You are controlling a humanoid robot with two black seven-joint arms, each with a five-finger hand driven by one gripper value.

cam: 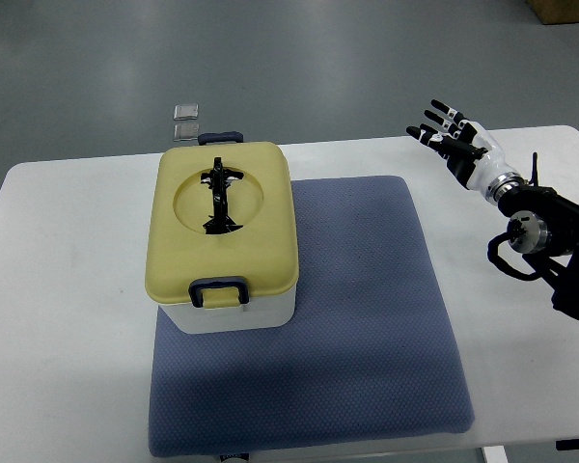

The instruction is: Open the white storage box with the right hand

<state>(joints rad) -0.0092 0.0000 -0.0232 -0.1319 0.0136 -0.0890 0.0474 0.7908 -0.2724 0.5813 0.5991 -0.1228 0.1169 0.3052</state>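
A white storage box (234, 311) with a pale yellow lid (224, 220) stands on the left part of a blue-grey mat (367, 318). The lid is down, with a black folding handle (219, 200) lying in its round recess and dark blue latches at the near edge (218, 290) and far edge (221, 138). My right hand (449, 133) hovers over the table's far right, well to the right of the box, fingers spread and holding nothing. Its arm (545, 236) enters from the right edge. The left arm is out of view.
The white table (68, 289) carries the mat and box. Two small clear square pieces (185, 120) lie on the grey floor beyond the far table edge. A cardboard box corner (565, 10) shows at the top right.
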